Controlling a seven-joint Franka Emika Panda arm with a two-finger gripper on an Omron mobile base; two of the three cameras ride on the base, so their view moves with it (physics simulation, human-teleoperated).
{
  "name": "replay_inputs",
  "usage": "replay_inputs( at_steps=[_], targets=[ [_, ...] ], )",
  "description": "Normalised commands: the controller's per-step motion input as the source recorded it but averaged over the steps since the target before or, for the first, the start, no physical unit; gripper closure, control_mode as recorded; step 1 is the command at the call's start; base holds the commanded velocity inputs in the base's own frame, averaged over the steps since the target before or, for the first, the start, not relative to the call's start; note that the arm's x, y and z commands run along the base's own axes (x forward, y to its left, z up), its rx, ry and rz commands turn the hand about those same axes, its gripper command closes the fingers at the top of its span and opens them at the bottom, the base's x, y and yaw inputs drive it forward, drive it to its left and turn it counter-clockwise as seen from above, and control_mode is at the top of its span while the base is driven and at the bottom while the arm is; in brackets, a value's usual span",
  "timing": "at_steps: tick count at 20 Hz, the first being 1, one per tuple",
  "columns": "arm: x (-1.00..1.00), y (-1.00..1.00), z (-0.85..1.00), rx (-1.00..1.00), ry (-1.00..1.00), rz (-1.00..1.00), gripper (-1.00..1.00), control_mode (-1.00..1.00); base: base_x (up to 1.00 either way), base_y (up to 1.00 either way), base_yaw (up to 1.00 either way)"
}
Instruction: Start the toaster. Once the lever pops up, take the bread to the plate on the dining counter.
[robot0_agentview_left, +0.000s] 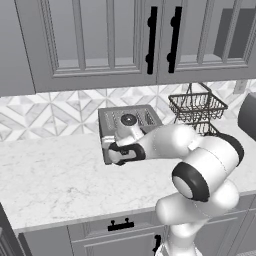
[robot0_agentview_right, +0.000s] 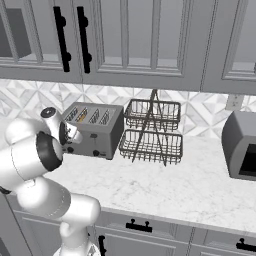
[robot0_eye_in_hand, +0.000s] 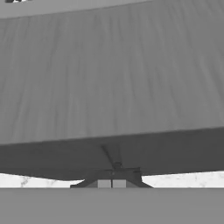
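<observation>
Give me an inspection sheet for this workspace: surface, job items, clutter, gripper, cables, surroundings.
Surface: white marble-patterned counter with grey drawers below.
Job's things: toaster against the backsplash; an orange slice edge, probably the bread, in a slot.
Clutter: two-tier wire basket right of the toaster; dark grey appliance at far right.
Gripper: gripper shut, close against the toaster's front near its base; contact with a lever cannot be told.
Cables: nothing seen.
Surroundings: grey wall cabinets with black handles, patterned tile backsplash, wall outlet.
</observation>
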Motion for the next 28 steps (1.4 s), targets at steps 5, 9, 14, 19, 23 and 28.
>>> replay_inputs(
  at_steps=[5,9,14,19,23,28],
  targets=[
    [-0.22,-0.07,0.39,-0.01,0.02,-0.01,1.00,-1.00,0.00,0.00,0.00],
    [-0.47,-0.06,0.82,0.00,0.00,0.00,1.00,-1.00,0.00,0.00,0.00],
    [-0.27,-0.05,0.83,-0.02,0.00,0.00,1.00,-1.00,0.00,0.00,0.00],
    [-0.03,-0.05,0.33,-0.11,0.00,0.00,1.00,-1.00,0.00,0.00,0.00],
    [-0.02,-0.10,0.40,-0.12,-0.02,0.00,1.00,-1.00,0.00,0.00,0.00],
    [-0.22,-0.13,0.41,-0.04,-0.05,0.00,1.00,-1.00,0.00,0.00,0.00]
  ],
)
